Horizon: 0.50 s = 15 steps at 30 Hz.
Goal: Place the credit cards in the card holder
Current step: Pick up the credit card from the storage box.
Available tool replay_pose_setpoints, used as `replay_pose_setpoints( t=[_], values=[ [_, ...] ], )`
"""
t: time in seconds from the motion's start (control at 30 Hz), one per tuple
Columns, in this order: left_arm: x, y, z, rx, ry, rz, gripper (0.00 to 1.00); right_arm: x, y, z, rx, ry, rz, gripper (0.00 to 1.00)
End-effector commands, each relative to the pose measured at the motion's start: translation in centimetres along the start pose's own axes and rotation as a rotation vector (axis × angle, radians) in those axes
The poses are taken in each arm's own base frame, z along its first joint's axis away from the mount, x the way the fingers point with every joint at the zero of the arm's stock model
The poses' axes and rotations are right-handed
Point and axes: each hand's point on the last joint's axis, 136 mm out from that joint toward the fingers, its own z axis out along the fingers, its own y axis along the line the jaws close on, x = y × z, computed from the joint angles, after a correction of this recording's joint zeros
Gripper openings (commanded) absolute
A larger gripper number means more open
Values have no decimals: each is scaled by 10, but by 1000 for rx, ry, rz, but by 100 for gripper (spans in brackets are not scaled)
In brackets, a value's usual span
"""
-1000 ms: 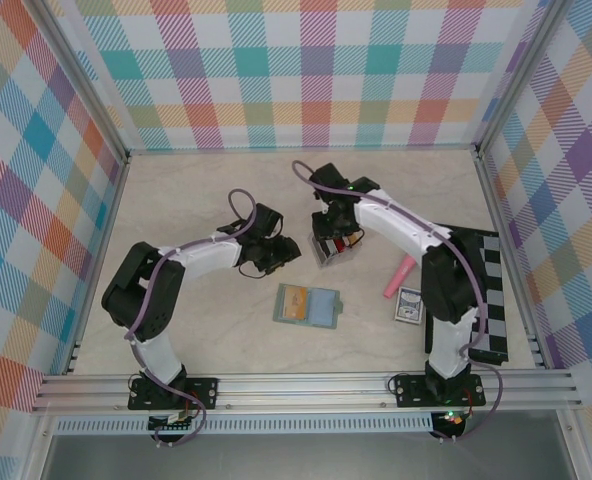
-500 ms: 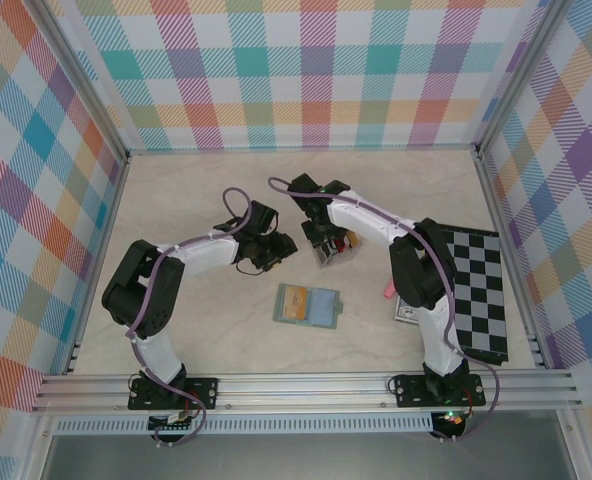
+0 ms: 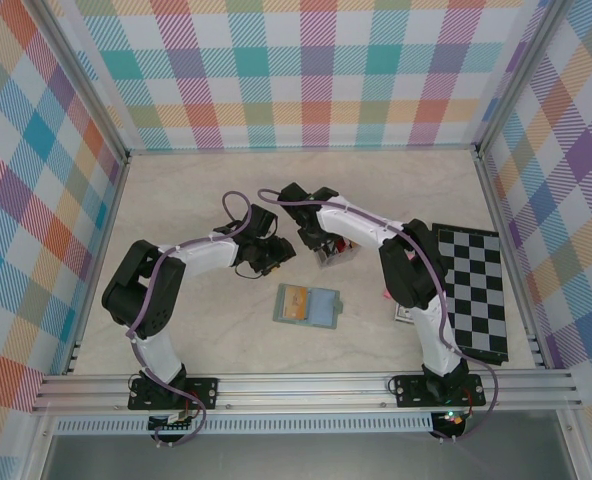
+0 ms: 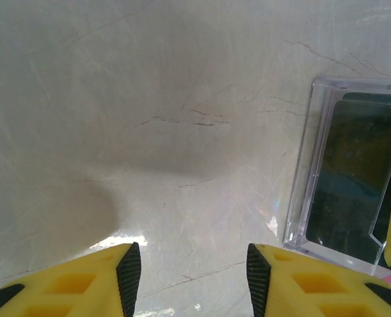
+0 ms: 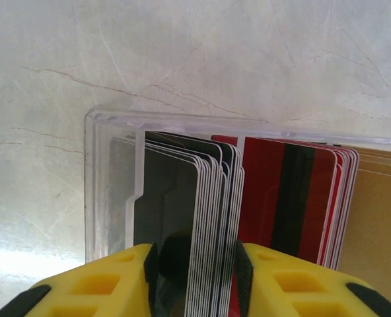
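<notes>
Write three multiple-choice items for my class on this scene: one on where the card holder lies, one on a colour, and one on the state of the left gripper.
1. Where is the card holder?
A. On the chequered mat.
B. Lying open on the table, apart from the card rack.
C. Held in a gripper.

2. What colour is the card that lies in it?
A. Blue.
B. Black.
C. Tan-orange.

3. How is the left gripper?
A. Open, with nothing between its fingers.
B. Shut on a card.
C. Shut on the rack.

Answers:
1. B: the top view shows it spread open on the table, with a gap to the rack.
2. C: an orange card shows on its left half.
3. A: the left wrist view shows only table between the parted fingers.
</notes>
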Motion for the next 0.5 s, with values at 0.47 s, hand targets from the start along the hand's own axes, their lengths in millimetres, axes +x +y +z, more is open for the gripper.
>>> replay_pose_setpoints(
  t=[0.47],
  values=[
    [-4, -7, -9, 41, -14, -13, 47, -11, -21, -25, 49, -62, 3, 27]
  ],
)
